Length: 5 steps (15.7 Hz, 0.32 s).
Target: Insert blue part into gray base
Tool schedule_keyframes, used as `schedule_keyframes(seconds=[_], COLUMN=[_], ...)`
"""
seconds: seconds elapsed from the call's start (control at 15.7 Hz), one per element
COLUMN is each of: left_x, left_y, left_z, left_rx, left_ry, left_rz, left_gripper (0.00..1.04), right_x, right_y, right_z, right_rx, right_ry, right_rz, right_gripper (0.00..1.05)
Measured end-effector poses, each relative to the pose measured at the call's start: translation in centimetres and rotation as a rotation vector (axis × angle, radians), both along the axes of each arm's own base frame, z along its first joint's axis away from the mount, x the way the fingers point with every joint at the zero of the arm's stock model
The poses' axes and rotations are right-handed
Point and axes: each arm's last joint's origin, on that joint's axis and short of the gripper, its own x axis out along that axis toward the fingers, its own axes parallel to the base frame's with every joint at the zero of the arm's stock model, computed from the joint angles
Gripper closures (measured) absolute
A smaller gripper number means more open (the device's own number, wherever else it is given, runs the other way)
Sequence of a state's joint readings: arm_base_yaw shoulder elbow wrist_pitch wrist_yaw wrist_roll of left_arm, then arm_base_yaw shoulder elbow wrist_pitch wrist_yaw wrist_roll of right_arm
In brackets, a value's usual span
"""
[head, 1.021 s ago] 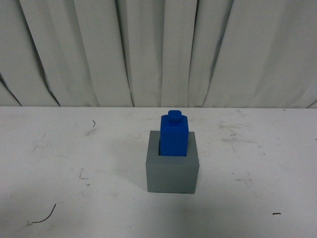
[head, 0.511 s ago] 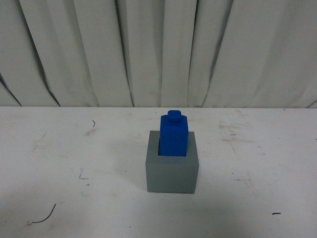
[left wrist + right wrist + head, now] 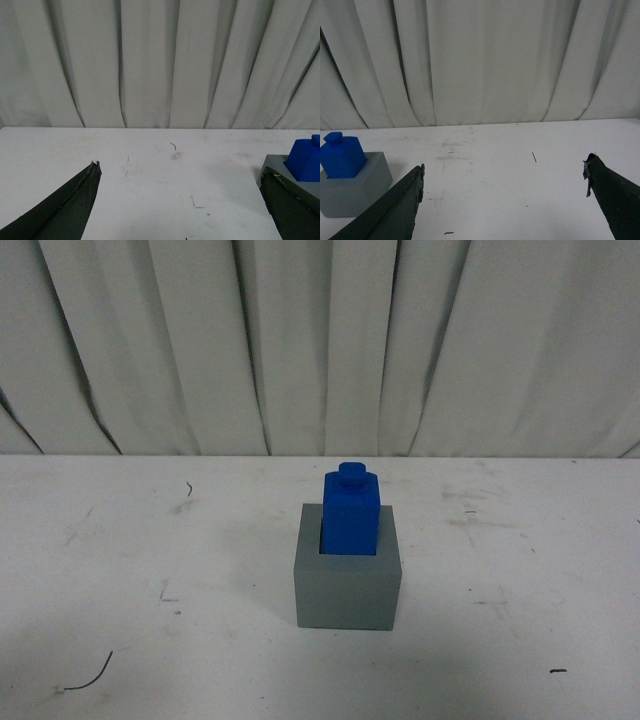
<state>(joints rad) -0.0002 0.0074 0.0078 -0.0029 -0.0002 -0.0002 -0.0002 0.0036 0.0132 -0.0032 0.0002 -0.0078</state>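
Already the blue part (image 3: pixel 352 510) stands upright in the square recess of the gray base (image 3: pixel 348 585), which sits near the middle of the white table (image 3: pixel 150 540), so the insertion looks finished or nearly so. Both grippers are spread wide and hold nothing: the left gripper (image 3: pixel 180 190) sits off to the base's left, the right gripper (image 3: pixel 505 192) off to its right, each well apart from the 2 pieces. Trouble from here would most likely come from an arm sweeping in low and clipping the tall block, which could tip it or shove the whole stack across the smooth tabletop; whether the block is seated to full depth cannot be told. The base is a plain matte cube with crisp edges, the part a bright, hard-looking rectangular block with 1 small round knob on top. Scuffs mark the table, and a pleated pale curtain (image 3: pixel 320 340) hangs behind.
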Motion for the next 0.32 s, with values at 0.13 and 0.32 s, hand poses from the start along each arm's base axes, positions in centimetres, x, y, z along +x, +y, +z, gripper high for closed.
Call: schedule_keyframes(seconds=[0.13,0.32], left_x=[0.00,0.00], left_y=[0.00,0.00], left_z=[0.00,0.00], left_rx=[0.000,0.000], left_ry=[0.000,0.000], left_rz=[0.000,0.000], left_gripper=[0.07,0.07], right_x=[0.00,0.00], right_y=[0.00,0.00], right_z=[0.00,0.00], right_rx=[0.000,0.000], right_ry=[0.000,0.000], right_rz=[0.000,0.000], right_gripper=[0.06,0.06])
